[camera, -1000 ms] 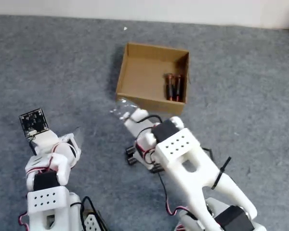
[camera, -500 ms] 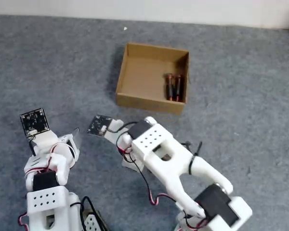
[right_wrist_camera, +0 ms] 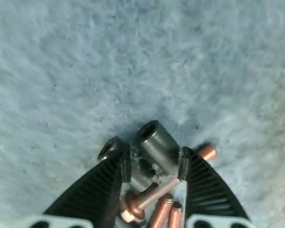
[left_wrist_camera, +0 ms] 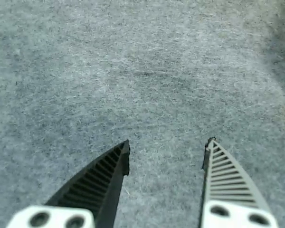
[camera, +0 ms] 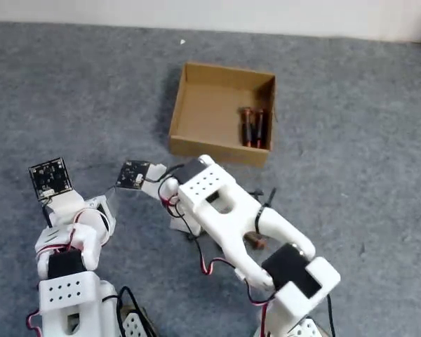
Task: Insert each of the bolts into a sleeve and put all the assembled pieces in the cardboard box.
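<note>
The cardboard box (camera: 209, 112) stands at the back of the table, with two assembled copper-and-dark pieces (camera: 252, 128) lying along its right wall. My right gripper (right_wrist_camera: 152, 153) is open and low over a small pile on the carpet. Its fingers stand either side of a dark grey sleeve (right_wrist_camera: 156, 141). A second sleeve (right_wrist_camera: 110, 147) lies just outside one finger. Several copper bolts (right_wrist_camera: 143, 199) lie under the gripper, and one bolt (camera: 255, 242) shows beside the right arm (camera: 217, 203). My left gripper (left_wrist_camera: 167, 145) is open over bare carpet at the near left.
Grey carpet covers the whole table (camera: 351, 161). The right arm stretches across the middle, between the box and the near edge. The left arm (camera: 70, 246) stays folded at the near left.
The right arm has swung away from the box's front wall, down and toward the near left, and its wrist now points at the pile. The left arm has not moved.
</note>
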`<state>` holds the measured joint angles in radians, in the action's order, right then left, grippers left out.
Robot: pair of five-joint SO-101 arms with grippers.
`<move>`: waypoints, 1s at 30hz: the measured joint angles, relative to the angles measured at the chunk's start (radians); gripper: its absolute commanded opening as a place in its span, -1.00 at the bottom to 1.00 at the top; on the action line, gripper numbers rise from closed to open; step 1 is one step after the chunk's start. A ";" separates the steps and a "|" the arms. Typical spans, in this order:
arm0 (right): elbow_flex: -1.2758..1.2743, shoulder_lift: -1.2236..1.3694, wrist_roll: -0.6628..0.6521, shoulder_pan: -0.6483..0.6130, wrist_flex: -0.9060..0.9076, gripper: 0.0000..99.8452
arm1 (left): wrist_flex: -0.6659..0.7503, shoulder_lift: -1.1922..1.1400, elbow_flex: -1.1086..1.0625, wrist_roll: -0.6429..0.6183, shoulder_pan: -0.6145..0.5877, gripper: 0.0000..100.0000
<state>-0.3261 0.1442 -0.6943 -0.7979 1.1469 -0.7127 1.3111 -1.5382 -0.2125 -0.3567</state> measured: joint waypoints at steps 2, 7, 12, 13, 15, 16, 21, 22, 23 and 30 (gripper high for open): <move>0.005 0.018 -0.014 0.003 -0.006 -0.70 | 0.000 0.000 0.000 0.000 0.000 -0.47; 0.008 0.075 -0.021 0.008 -0.066 -0.71 | 0.000 0.000 0.000 0.000 0.000 -0.47; 0.021 0.114 -0.021 0.014 -0.086 -0.88 | 0.000 0.000 0.000 0.000 0.000 -0.47; 0.034 0.124 -0.021 0.015 -0.087 -0.93 | 0.000 0.000 0.000 0.000 0.000 -0.47; 0.035 0.126 -0.021 0.017 -0.091 -1.00 | 0.000 0.000 0.000 0.000 0.000 -0.47; 0.037 0.127 -0.021 0.021 -0.092 -0.99 | 0.000 0.000 0.000 0.000 0.000 -0.47; 0.037 0.084 -0.011 0.031 -0.066 -0.99 | 0.000 0.000 0.000 0.000 0.000 -0.47; 0.037 0.063 0.009 0.035 -0.041 -0.99 | 0.000 0.000 0.000 0.000 0.000 -0.47; 0.037 0.034 0.031 0.043 -0.020 -0.99 | 0.000 0.000 0.000 0.000 0.000 -0.47; 0.075 -0.290 0.170 0.158 0.132 -0.99 | 0.008 0.000 0.000 0.000 0.000 -0.47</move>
<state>-0.2509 -0.1458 -0.5240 -0.6398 1.2789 -0.7050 1.3111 -1.5382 -0.2125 -0.3567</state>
